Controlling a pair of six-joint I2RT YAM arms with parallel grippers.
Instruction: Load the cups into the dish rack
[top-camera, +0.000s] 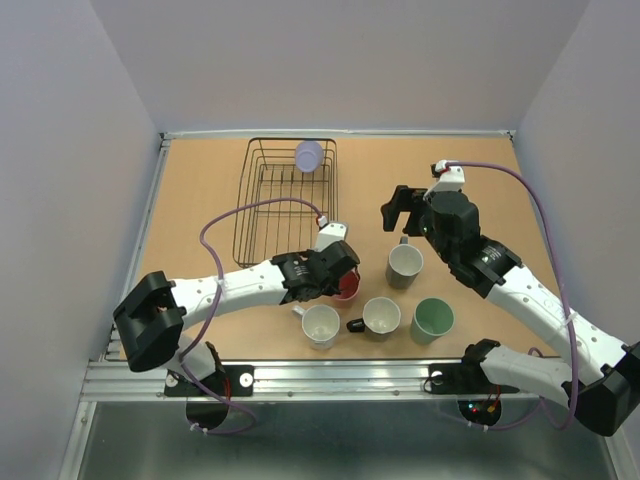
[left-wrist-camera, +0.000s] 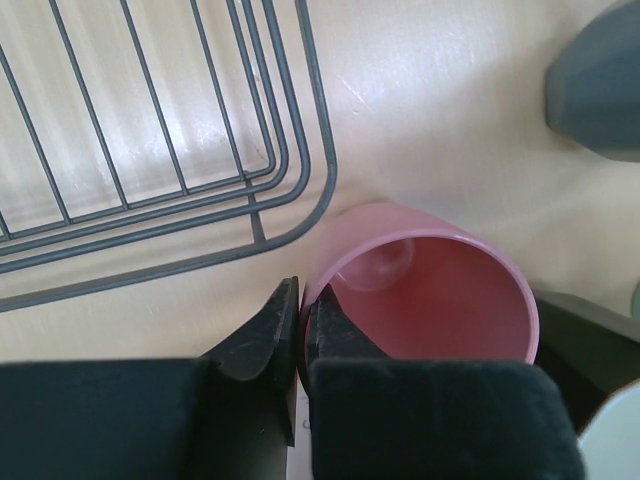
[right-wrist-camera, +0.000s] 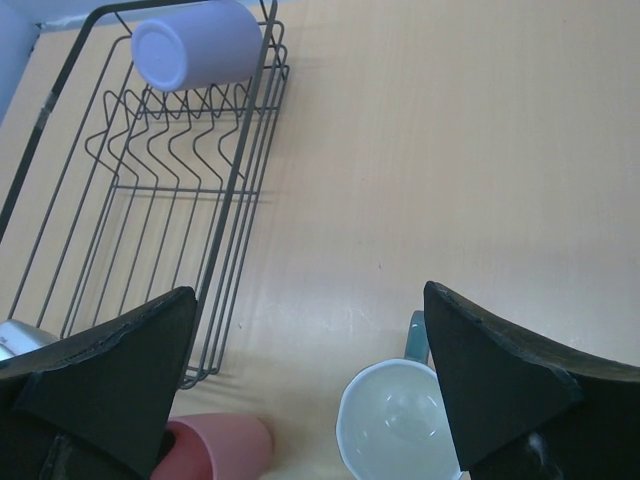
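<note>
Rack corner (left-wrist-camera: 331, 170), perhaps against pink cup (left-wrist-camera: 430, 290)

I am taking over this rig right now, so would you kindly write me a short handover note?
Grippers: left gripper shut on the pink mug at its rim, beside the rack at its near corner; right gripper open, empty, above the grey mug.
Done: lavender mug sits in the rack's far right corner.
Left: pink mug, grey mug, white mug, black-handled mug and green mug, all outside the rack, to be loaded.
</note>
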